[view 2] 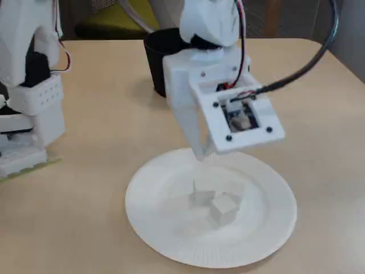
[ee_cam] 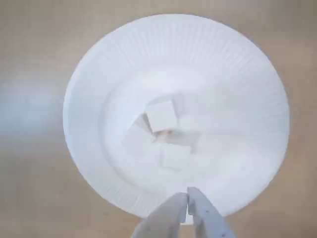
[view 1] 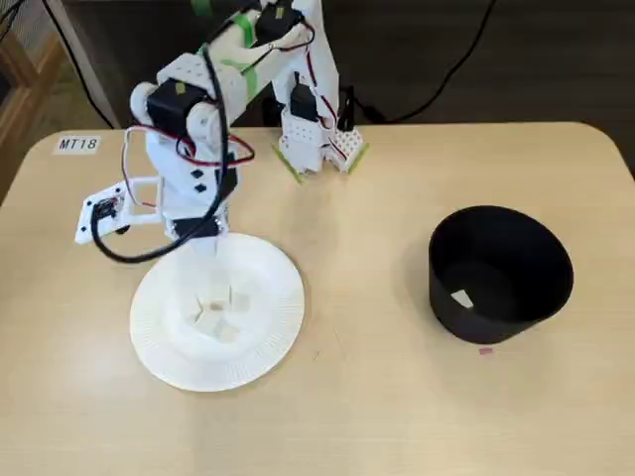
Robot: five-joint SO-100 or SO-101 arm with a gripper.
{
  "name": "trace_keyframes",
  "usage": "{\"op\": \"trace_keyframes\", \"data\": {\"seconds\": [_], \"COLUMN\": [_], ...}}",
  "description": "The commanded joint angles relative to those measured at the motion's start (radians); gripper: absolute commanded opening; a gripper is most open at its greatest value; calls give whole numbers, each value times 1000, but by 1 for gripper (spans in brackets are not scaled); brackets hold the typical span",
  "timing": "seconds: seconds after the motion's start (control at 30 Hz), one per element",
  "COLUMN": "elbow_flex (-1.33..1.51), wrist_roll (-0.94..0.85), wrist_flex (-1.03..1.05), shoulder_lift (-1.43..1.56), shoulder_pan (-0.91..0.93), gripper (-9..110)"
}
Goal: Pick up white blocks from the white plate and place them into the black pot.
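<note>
**Blocks on plate: handling notes**

Blocks (ee_cam: 161, 115): small cream cubes, three or four, clustered touching at the centre of plate (ee_cam: 247, 64); exact count unclear in the blurred wrist view, low contrast against the paper. One pale piece (view 1: 462, 297) already inside pot (view 1: 501, 273), well apart to the right in a fixed view. Likely light, rigid, flat-faced; probably smooth enough to skid on paper if nudged. Best taken across two opposite flat faces, starting with the uppermost or outermost cube (view 2: 224, 205), since neighbours leave little room for fingers.

Plate: thin ribbed paper, likely to slide or tip on counter (view 1: 397, 416) under a sideways push.

Hand (ee_cam: 187, 198): fingertips together or nearly so, empty, poised above the plate's near rim in the wrist view, clear of the cluster. Must spread before descending.

Pot: matte black, wide mouth, easy drop target.
</note>
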Motion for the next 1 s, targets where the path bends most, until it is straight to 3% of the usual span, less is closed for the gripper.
{"op": "trace_keyframes", "data": {"seconds": [0.0,0.17,0.43,0.97], "elbow_flex": [-66,-52,-57,-196], "wrist_roll": [-20,-9,-40,-37], "wrist_flex": [9,14,15,14], "shoulder_lift": [-20,-35,-71,-219], "shoulder_pan": [57,97,97,60], "gripper": [-2,-2,20,28]}}
